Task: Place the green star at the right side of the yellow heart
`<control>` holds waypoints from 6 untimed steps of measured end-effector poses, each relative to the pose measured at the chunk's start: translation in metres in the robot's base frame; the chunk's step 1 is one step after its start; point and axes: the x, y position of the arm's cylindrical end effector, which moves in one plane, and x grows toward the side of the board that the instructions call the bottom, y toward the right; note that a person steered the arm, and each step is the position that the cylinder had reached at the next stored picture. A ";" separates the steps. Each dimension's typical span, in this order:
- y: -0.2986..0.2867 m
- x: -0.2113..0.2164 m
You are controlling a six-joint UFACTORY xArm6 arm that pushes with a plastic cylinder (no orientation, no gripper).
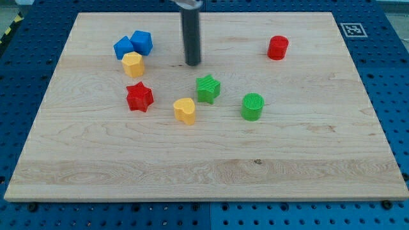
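The green star [208, 88] lies near the middle of the wooden board [204, 166]. The yellow heart [185, 110] lies just below and to the left of it, a small gap apart. My tip [192, 63] stands above the star, slightly to its left, and touches no block.
A green cylinder [253, 107] lies right of the star. A red star [139, 97] lies left of the heart. A yellow block [133, 64] and two blue blocks [141, 43] [123, 48] cluster at the upper left. A red cylinder [278, 48] sits at the upper right.
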 end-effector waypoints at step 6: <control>-0.003 0.069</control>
